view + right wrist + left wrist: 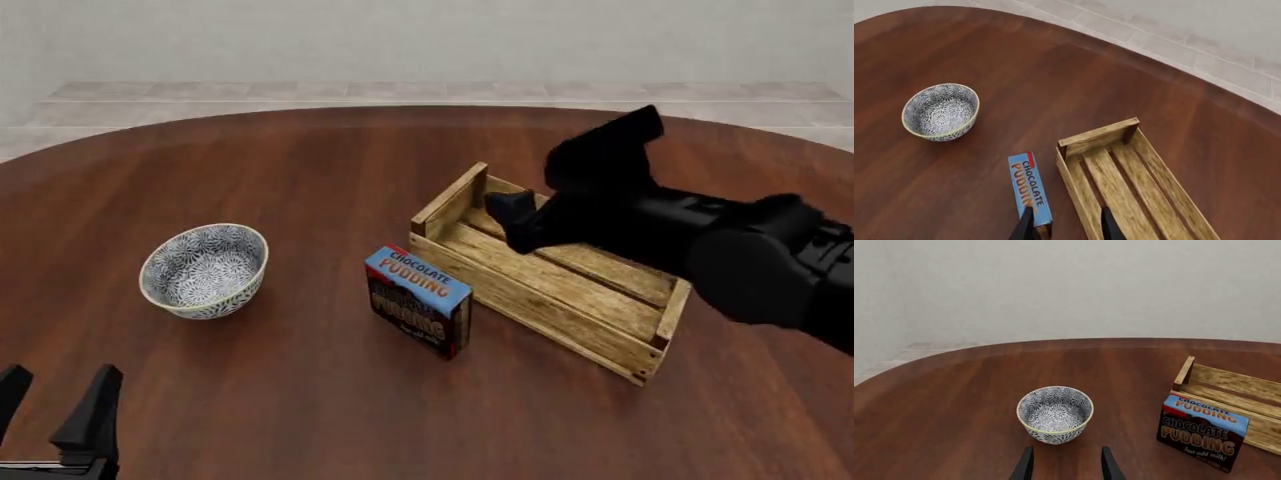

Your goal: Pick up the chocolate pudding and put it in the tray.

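The chocolate pudding (pixel 418 300) is a small carton with a light-blue top and dark brown sides. It stands on the table close beside the near long side of the tray (pixel 587 300), an oblong crate of light wooden slats. My right gripper (pixel 511 215) hovers open above the tray's left end. In the right wrist view, the right gripper (pixel 1066 227) straddles the pudding (pixel 1029 187) and the tray's side wall (pixel 1071 172). My left gripper (pixel 54 400) stands open and empty at the table's near left. The left wrist view shows the left gripper (pixel 1066 470), the pudding (pixel 1202 432) and the tray (pixel 1227 382).
A round blue-white patterned bowl (pixel 204 268) sits left of the pudding, straight ahead of my left gripper; it also shows as the bowl (pixel 1055 413) and the bowl (pixel 941 111). The round wooden table (pixel 334 180) ends in a curved far edge before a pale wall.
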